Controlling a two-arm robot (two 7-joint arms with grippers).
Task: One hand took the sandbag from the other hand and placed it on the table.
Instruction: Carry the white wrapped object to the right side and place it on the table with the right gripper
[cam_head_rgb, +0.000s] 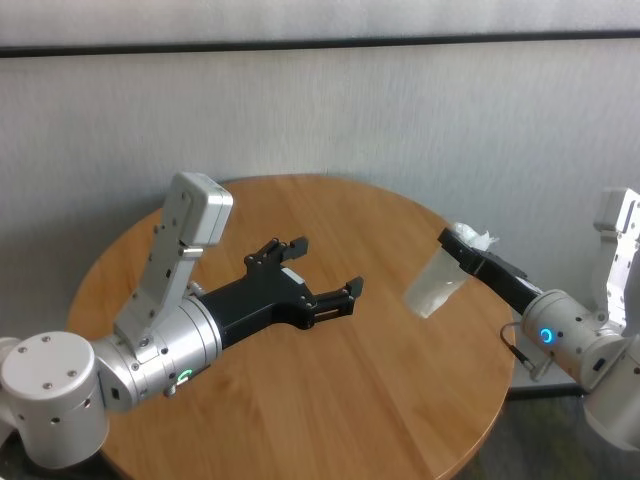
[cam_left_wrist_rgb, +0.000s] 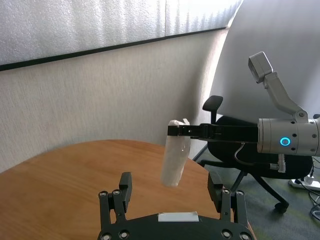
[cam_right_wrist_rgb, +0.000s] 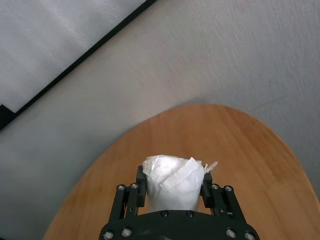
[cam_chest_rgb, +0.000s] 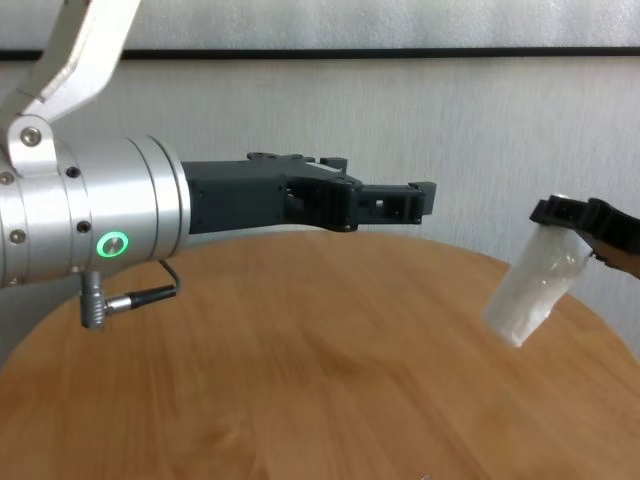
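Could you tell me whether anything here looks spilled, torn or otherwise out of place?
Nothing stands out. The right gripper pinches the white sandbag by its top, so it hangs tilted above the table, intact. The left gripper is open and empty over the table.

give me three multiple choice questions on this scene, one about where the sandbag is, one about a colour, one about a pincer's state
1. Where is the sandbag?
A. flat on the table
B. held in the air by the right pincer
C. held by the left pincer

2. What colour is the ring light on the left arm?
A. green
B. red
C. blue

3. How is the left pincer?
A. shut on the sandbag
B. open and empty
C. out of view

Answers:
1. B: the sandbag hangs from the right pincer above the table, near its right edge.
2. A: the ring light on the left wrist glows green; the right one is blue.
3. B: the left pincer has its fingers spread with nothing between them.
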